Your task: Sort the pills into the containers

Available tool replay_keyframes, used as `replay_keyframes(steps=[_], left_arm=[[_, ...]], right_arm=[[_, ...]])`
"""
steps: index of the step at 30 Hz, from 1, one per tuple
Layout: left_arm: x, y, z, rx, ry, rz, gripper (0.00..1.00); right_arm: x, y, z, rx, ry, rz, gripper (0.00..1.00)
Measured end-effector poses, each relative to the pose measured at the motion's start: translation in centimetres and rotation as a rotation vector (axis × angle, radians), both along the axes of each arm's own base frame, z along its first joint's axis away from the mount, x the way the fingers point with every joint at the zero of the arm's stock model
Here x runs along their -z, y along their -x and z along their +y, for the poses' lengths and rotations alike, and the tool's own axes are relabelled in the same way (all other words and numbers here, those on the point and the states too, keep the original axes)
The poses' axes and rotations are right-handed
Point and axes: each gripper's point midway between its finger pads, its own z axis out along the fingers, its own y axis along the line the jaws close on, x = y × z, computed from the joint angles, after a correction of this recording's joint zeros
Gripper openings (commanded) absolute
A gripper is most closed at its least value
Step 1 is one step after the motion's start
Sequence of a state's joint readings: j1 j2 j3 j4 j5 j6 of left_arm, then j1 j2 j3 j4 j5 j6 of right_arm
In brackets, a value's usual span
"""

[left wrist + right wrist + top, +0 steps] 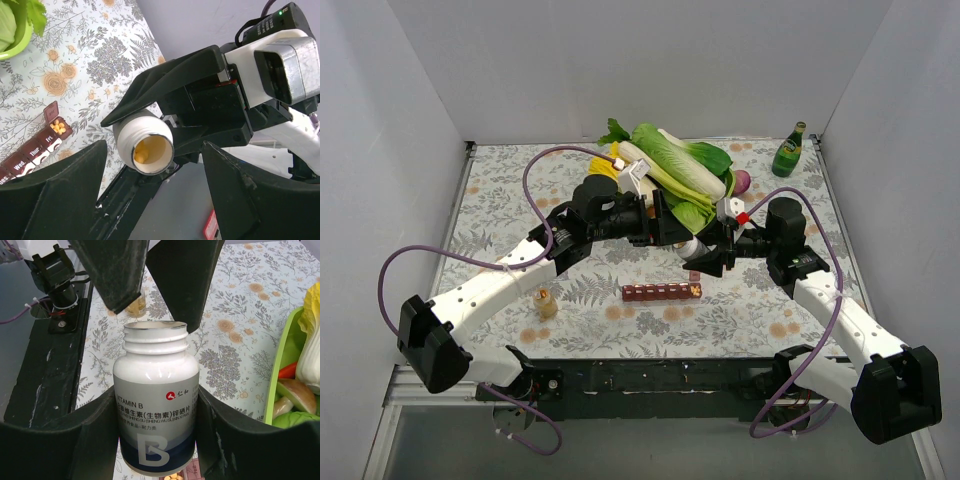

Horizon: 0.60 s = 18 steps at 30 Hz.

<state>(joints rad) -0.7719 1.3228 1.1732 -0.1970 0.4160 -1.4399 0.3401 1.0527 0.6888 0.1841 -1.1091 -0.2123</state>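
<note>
Tabletop [500, 200]: pill organiser [662, 291] lies flat, long axis L–R in top view, near front edge, just in front of both arms' tips. R end effector [156, 407] clamped on uncapped white bottle [156, 390], mouth toward L end effector [155, 165], whose fingers are wide apart and empty. Pills [58, 127] in open cell at organiser's end; more inside bottle.

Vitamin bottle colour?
The bottle is white, dark blue at its base; clearest in the right wrist view.

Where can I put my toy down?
Bare flowered cloth lies far left, between the grey wall and the green leafy vegetables, and left of the long dark red plastic pill organiser. Around the held white bottle is crowded.
</note>
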Motion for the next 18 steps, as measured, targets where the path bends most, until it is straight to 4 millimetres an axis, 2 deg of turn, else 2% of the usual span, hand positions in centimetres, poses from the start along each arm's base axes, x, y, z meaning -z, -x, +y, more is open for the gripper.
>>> replay_keyframes(steps=[8,12,13,16,18], left_arm=[[1.4,-0.1,-1.3,-0.041,-0.108,0.043,0.62],[2.4,-0.3,-1.7,-0.066,-0.164,0.059,0.49],[2.4,-0.3,-1.8,-0.067,-0.17,0.057,0.43],[2.5,-0.3,-1.8,-0.078,-0.191,0.059,0.35],[2.5,-0.3,-1.8,-0.081,-0.2,0.061,0.26]], right_arm=[[0.1,-0.3,0.0,0.015,0.004,0.002,0.01],[0.2,-0.4,0.0,0.02,0.006,0.001,0.01],[0.3,-0.4,0.0,0.024,0.008,0.005,0.01],[0.5,-0.4,0.0,0.024,0.01,0.008,0.01],[0.6,-0.4,0.0,0.024,0.009,0.007,0.01]])
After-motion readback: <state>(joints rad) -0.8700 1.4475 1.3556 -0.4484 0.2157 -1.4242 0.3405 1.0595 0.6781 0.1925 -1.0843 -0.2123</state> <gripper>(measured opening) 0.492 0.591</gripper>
